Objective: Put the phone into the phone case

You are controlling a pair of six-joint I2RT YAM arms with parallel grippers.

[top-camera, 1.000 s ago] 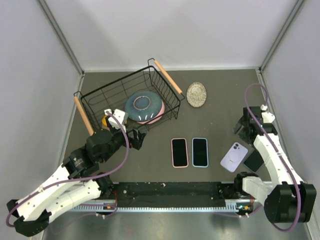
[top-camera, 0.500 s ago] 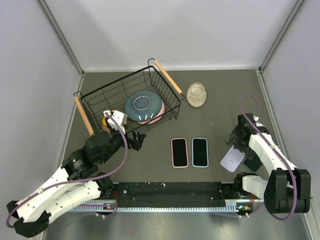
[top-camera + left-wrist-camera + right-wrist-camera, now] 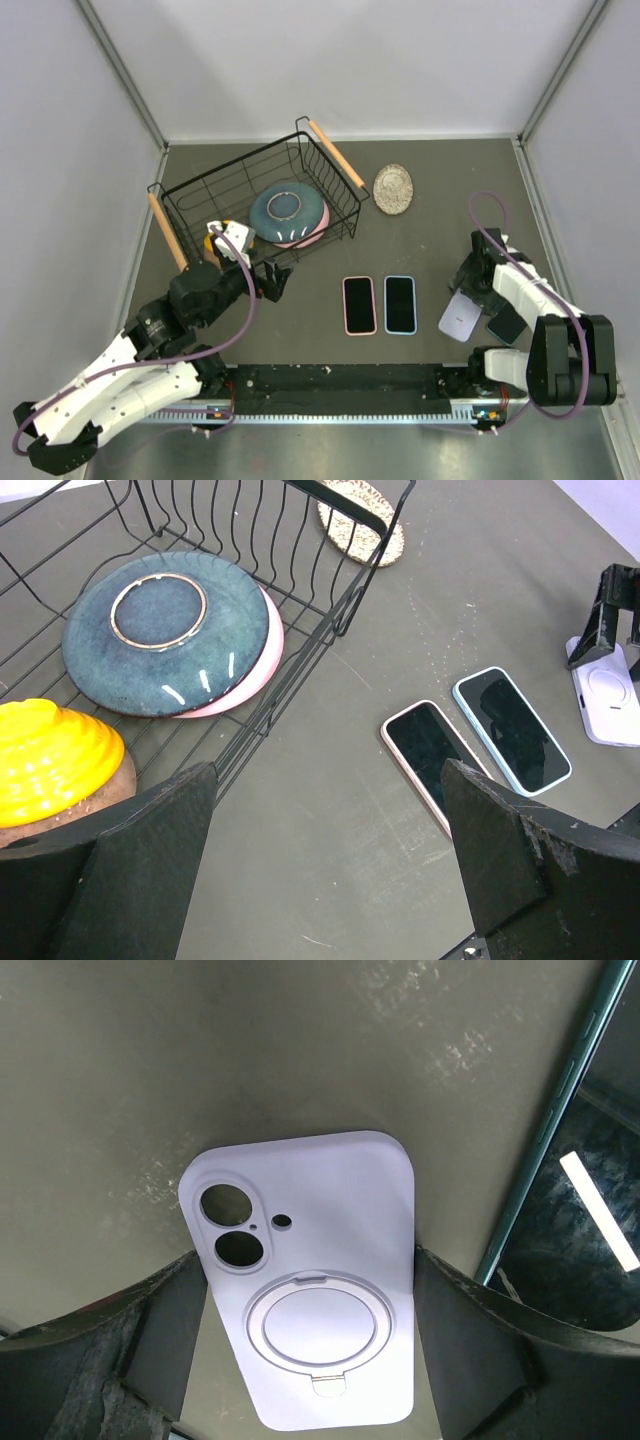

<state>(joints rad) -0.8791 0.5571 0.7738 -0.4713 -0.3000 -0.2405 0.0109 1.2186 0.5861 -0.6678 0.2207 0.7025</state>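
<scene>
The lilac phone case [image 3: 310,1300] lies back side up, its ring stand and camera holes showing. My right gripper [image 3: 305,1260] straddles it, one finger against each long edge. From above, the right gripper [image 3: 470,290] hides the upper end of the case [image 3: 458,320]. A dark phone [image 3: 507,323] with a teal edge [image 3: 580,1190] lies just right of the case. My left gripper [image 3: 328,780] hangs open over bare table near the basket, with nothing between its fingers, and shows from above as the left gripper [image 3: 275,280].
Two cased phones lie side by side mid-table, one pink [image 3: 359,304] and one blue [image 3: 400,304]. A wire basket [image 3: 330,195] with wooden handles holds a blue plate [image 3: 288,212] and a yellow bowl [image 3: 215,243]. A woven coaster [image 3: 393,188] lies behind.
My right gripper came down and toward the near edge onto the case, and its jaws narrowed against the case's sides. The case shifted slightly left. The left arm stayed still.
</scene>
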